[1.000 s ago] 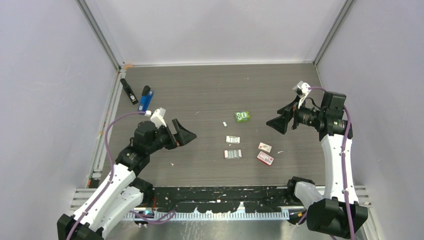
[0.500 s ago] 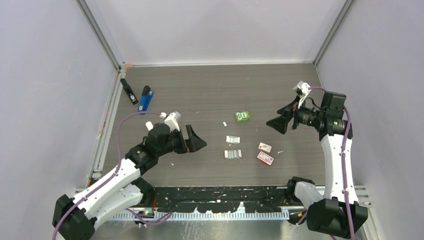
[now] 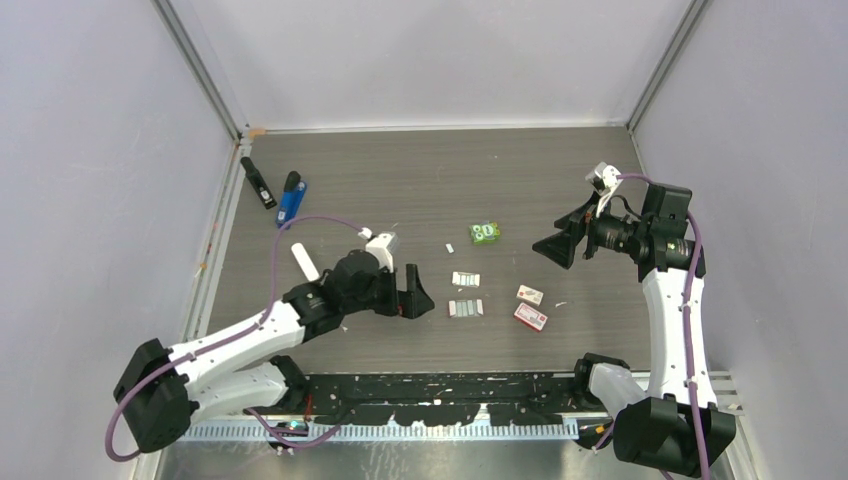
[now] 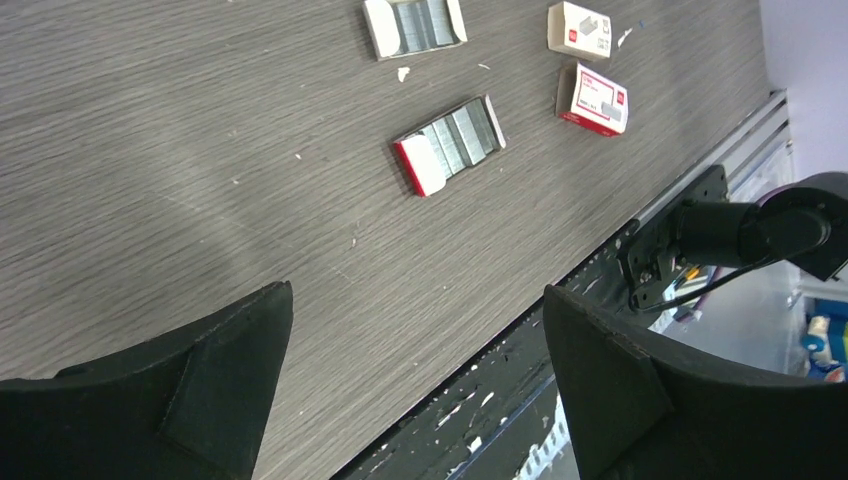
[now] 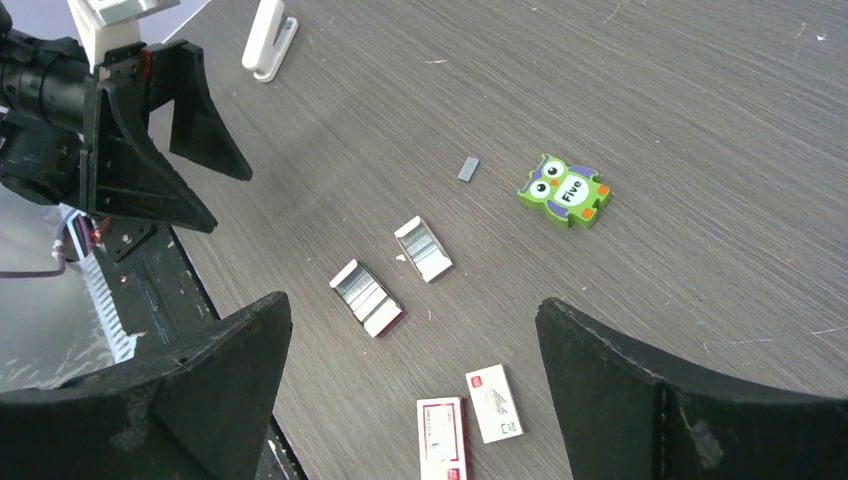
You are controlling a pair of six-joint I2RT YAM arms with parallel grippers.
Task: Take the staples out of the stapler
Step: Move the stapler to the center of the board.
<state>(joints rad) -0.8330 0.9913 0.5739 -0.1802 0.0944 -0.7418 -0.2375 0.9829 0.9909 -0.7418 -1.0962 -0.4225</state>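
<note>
The blue stapler (image 3: 291,197) lies at the far left of the table, apart from both grippers and out of both wrist views. A loose staple strip (image 3: 450,247) lies mid-table and shows in the right wrist view (image 5: 468,169). Two open trays of staples (image 3: 466,279) (image 3: 465,308) lie just right of my left gripper (image 3: 422,298), which is open and empty. They show in the left wrist view (image 4: 415,25) (image 4: 450,145). My left gripper (image 4: 415,290) hangs over the table. My right gripper (image 3: 553,235) (image 5: 412,300) is open and empty, held above the right side.
A black object (image 3: 258,183) lies beside the stapler. A white stapler-like object (image 3: 303,262) lies behind the left arm. A green owl packet (image 3: 485,233) sits mid-table. Two red-and-white boxes (image 3: 530,294) (image 3: 531,317) lie right of the trays. The black near rail (image 3: 450,385) borders the table.
My left arm has swung right and toward the near edge, away from the stapler and up to the staple trays, uncovering the white object. The right arm has not moved.
</note>
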